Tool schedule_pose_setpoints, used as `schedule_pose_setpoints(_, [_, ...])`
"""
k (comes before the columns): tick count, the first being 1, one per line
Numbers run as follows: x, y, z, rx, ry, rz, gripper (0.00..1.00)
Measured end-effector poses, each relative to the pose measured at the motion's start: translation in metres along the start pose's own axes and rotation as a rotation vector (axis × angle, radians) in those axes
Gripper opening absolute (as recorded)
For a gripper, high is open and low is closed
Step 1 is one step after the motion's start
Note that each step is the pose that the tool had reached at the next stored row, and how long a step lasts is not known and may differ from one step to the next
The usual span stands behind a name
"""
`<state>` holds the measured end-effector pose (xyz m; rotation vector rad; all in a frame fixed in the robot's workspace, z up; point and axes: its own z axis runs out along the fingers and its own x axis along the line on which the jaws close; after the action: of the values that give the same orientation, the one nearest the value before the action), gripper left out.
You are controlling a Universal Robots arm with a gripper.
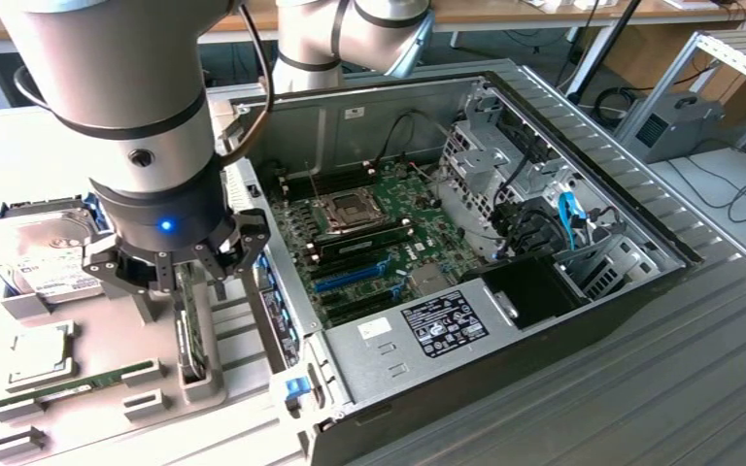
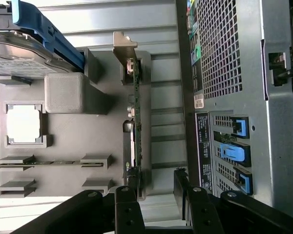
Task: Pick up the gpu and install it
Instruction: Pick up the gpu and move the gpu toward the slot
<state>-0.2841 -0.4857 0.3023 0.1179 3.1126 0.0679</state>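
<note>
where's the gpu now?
Exterior view's left: the gpu stands on edge in the grey holder, under the gripper, between the memory stick and the PC case.

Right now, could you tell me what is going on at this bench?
One of two robot arms holds its gripper open over the parts tray, above the gpu, which stands on edge in its holder, not yet gripped. Beside the tray, the computer case lies open with its motherboard exposed; the card is not installed.
</note>
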Motion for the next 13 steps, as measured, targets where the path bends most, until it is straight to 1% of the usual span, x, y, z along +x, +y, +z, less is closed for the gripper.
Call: schedule_pose_setpoints(13, [0.0001,-0.0002,0.0046,0.0,0.0,0.0,0.42])
